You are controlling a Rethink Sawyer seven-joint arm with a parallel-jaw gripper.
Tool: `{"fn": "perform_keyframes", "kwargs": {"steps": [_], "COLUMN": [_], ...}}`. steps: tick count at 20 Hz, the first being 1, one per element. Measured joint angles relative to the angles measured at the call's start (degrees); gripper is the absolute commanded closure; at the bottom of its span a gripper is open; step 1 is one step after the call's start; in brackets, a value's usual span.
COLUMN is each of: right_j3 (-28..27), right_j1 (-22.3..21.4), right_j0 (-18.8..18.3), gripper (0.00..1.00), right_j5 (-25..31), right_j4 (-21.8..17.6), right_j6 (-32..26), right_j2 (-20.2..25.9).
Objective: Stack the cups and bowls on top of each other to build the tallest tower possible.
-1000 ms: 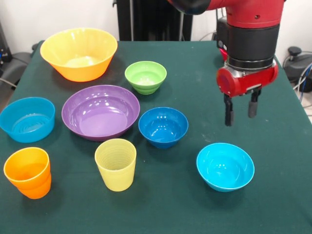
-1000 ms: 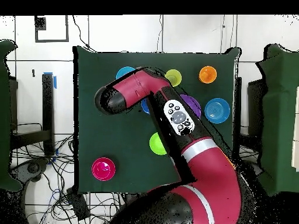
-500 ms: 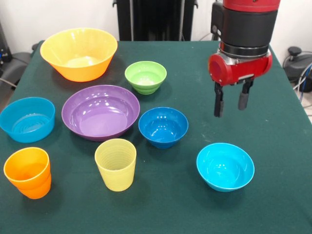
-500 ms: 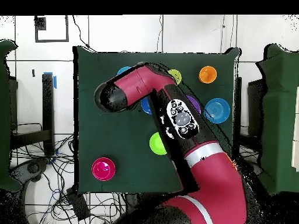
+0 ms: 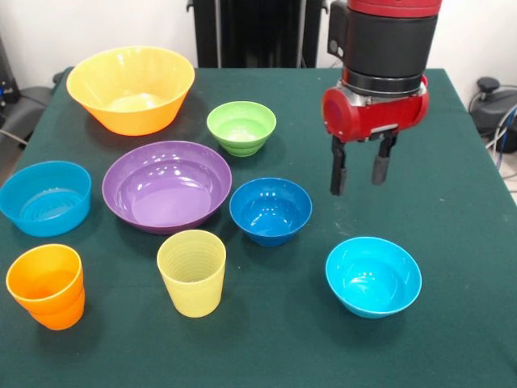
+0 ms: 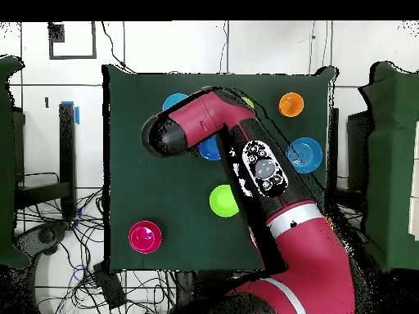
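My gripper (image 5: pixel 356 186) hangs open and empty above the cloth, just right of the dark blue bowl (image 5: pixel 271 209) and behind the cyan bowl (image 5: pixel 373 276). The purple bowl (image 5: pixel 166 184) sits left of the dark blue one, with the lime green bowl (image 5: pixel 241 127) and the large yellow-orange bowl (image 5: pixel 131 87) behind. A light blue bowl (image 5: pixel 45 196), an orange cup (image 5: pixel 47 285) and a pale yellow cup (image 5: pixel 192 272) stand at the front left. In the overhead view a red bowl (image 6: pixel 145 236) stands alone; what it holds is unclear.
The green table (image 5: pixel 452 242) runs on well to the right of the gripper. In the overhead view the red arm (image 6: pixel 245 155) covers the middle bowls and hides the gripper. Dark chairs and cables lie beyond the table's edges.
The gripper has moved left in the front view and slightly higher, from over the table's right side to beside the dark blue bowl. It stays open. No cup or bowl has moved.
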Motion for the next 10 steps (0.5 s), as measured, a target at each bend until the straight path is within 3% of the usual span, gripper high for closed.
{"fn": "perform_keyframes", "kwargs": {"steps": [10], "right_j3": [0.0], "right_j1": [0.1], "right_j0": [-1.2], "gripper": [0.00], "right_j5": [0.0], "right_j4": [-0.5], "right_j6": [0.0], "right_j2": [-0.9]}}
